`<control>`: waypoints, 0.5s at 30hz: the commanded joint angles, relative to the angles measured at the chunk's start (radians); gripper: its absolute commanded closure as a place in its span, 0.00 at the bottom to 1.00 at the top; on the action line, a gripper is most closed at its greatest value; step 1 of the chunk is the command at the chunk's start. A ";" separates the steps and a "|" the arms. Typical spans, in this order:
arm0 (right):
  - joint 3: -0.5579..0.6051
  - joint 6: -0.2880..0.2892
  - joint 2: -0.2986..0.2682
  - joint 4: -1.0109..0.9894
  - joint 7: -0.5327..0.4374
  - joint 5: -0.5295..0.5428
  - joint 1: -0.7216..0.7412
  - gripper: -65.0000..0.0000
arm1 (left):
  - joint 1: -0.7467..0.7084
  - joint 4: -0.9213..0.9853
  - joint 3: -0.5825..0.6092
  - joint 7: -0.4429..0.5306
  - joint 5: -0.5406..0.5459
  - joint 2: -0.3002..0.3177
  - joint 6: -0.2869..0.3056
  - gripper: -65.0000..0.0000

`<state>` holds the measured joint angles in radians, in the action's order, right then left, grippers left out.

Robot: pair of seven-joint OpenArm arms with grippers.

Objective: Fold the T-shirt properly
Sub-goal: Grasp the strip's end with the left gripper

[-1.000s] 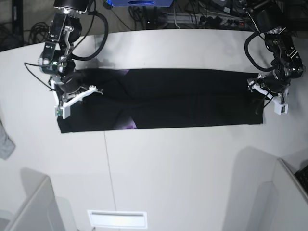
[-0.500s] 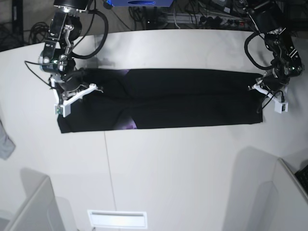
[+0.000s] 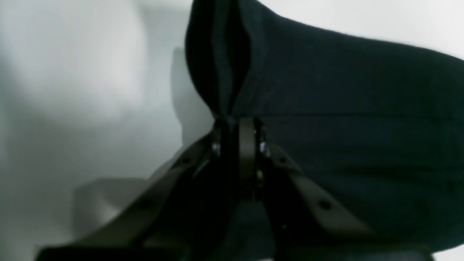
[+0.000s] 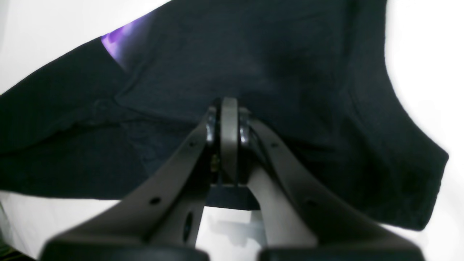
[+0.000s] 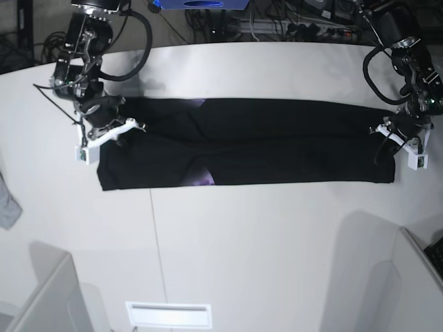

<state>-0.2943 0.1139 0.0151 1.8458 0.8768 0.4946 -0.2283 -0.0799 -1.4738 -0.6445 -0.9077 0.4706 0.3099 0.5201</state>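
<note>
Grey cloth scrap (image 5: 8, 207) lies well apart from T-shirt (image 5: 277, 149)

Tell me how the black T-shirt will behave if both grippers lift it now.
The T-shirt is likely floppy: it bunches into folds at the left gripper. Held also by the right gripper, its long middle would probably sag. It seems light.
</note>
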 commanded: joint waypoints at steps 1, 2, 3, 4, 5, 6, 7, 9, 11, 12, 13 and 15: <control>0.000 0.007 -0.004 0.019 -0.014 0.016 0.008 1.00 | -0.007 -0.037 -0.002 0.015 0.009 0.015 -0.013 1.00; 0.000 0.007 -0.004 0.019 -0.014 0.016 0.008 1.00 | -0.014 -0.055 -0.001 0.015 0.009 0.015 -0.033 1.00; 0.000 0.007 -0.004 0.019 -0.014 0.016 0.008 1.00 | -0.025 -0.078 0.001 0.015 0.009 0.013 -0.056 1.00; 0.000 0.007 -0.004 0.019 -0.014 0.016 0.008 1.00 | -0.036 -0.098 0.004 0.015 0.009 0.011 -0.068 1.00; 0.000 0.007 -0.004 0.018 -0.014 0.016 0.008 1.00 | -0.045 -0.120 0.007 0.015 0.009 0.010 -0.077 1.00; 0.000 0.007 -0.004 0.018 -0.014 0.016 0.008 1.00 | -0.053 -0.143 0.009 0.015 0.009 0.005 -0.082 1.00; 0.000 0.007 -0.004 0.018 -0.014 0.016 0.008 1.00 | -0.054 -0.164 0.009 0.012 0.009 -0.010 -0.084 1.00; 0.000 0.007 -0.004 0.016 -0.014 0.016 0.010 1.00 | -0.067 -0.198 0.009 0.008 0.009 -0.025 -0.084 1.00; 0.000 0.007 -0.004 0.016 -0.014 0.016 0.010 1.00 | -0.074 -0.238 0.010 0.006 0.009 -0.035 -0.084 1.00; 0.000 0.007 -0.004 0.016 -0.014 0.016 0.010 1.00 | -0.077 -0.250 0.015 0.006 0.009 -0.042 -0.084 1.00; 0.000 0.007 -0.004 0.016 -0.014 0.016 0.010 1.00 | -0.085 -0.262 0.028 0.006 0.009 -0.051 -0.084 1.00; 0.000 0.007 -0.004 0.016 -0.014 0.016 0.010 1.00 | -0.094 -0.282 0.056 0.006 0.009 -0.059 -0.085 1.00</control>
<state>-0.2924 0.1139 0.0166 1.8454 0.8829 0.4950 -0.2287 -0.1818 -1.7344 -0.5880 -0.9211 0.4660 0.2443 0.4301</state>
